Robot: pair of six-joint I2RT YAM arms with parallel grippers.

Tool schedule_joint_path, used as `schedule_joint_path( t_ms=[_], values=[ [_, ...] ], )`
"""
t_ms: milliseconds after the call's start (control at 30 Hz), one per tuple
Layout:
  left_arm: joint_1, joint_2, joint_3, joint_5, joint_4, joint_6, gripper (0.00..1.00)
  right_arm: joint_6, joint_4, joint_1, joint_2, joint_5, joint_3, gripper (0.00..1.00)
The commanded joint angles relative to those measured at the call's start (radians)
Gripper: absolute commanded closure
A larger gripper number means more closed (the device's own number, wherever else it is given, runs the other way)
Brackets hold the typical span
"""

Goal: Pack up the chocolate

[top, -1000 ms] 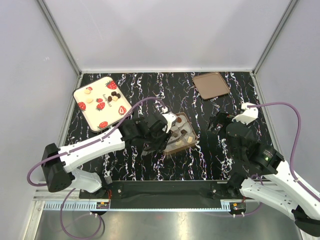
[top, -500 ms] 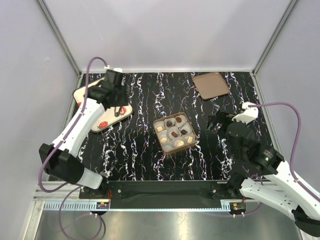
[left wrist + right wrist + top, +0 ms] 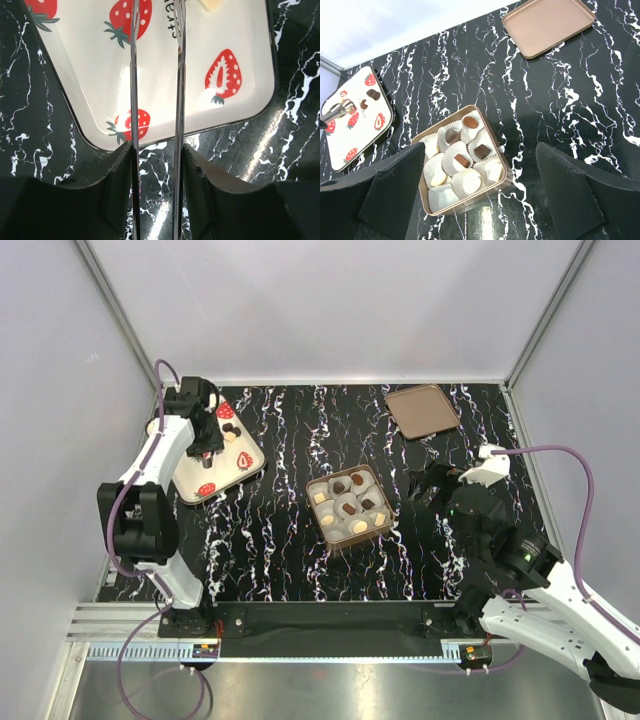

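Note:
Several dark and cream chocolates (image 3: 461, 160) sit in white paper cups in the gold box (image 3: 385, 525) at mid-table; the box also shows in the right wrist view (image 3: 465, 200). More chocolates (image 3: 228, 429) lie on the strawberry plate (image 3: 250, 452) at the back left. They show in the right wrist view (image 3: 372, 93) too. My left gripper (image 3: 204, 452) reaches down over that plate (image 3: 240, 40). Its thin fingers (image 3: 133, 75) stand apart with nothing between them, and their tips are cut off. A cream chocolate (image 3: 212, 4) lies just right of them. My right gripper (image 3: 428, 485) hangs open and empty right of the box.
The box's flat brown lid (image 3: 422, 410) lies at the back right and shows in the right wrist view (image 3: 548, 25). Grey walls close the black marbled table on three sides. The plate sits near the left wall.
My left arm has left the box and swung back left to the strawberry plate, then shifted further left over it. The right arm has hardly moved.

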Motion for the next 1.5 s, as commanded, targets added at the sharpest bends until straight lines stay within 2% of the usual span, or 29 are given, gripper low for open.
schedule_joint_path(
  t_ms=[0, 100, 467, 700, 867, 1167, 1333, 1433, 1467],
  values=[
    [0.018, 0.015, 0.044, 0.083, 0.091, 0.029, 0.55, -0.016, 0.064, -0.007, 0.002, 0.017, -0.007, 0.00],
    [0.024, 0.062, 0.056, 0.159, 0.093, 0.041, 0.55, -0.023, 0.078, -0.007, 0.010, 0.022, -0.013, 0.00],
    [0.033, 0.170, 0.131, 0.065, 0.059, 0.052, 0.56, -0.049, 0.098, -0.007, 0.020, 0.037, -0.025, 0.00],
    [0.033, 0.196, 0.174, 0.057, 0.030, 0.059, 0.62, -0.067, 0.096, -0.007, 0.014, 0.059, -0.023, 0.00],
    [0.031, 0.175, 0.195, 0.067, -0.024, 0.058, 0.69, -0.067, 0.102, -0.007, 0.026, 0.048, -0.013, 0.00],
    [0.019, 0.012, 0.173, 0.079, -0.085, 0.032, 0.71, -0.047, 0.068, -0.007, 0.031, 0.045, 0.020, 0.00],
    [-0.123, -0.112, 0.119, 0.128, -0.079, 0.044, 0.71, -0.032, 0.036, -0.007, 0.022, 0.057, 0.033, 0.00],
    [-0.258, -0.169, 0.087, 0.171, -0.082, 0.045, 0.71, -0.014, 0.024, -0.007, 0.016, 0.039, 0.038, 0.00],
    [-0.333, -0.181, 0.071, 0.180, -0.084, 0.042, 0.71, -0.007, 0.019, -0.007, 0.011, 0.033, 0.039, 0.00]
  ],
)
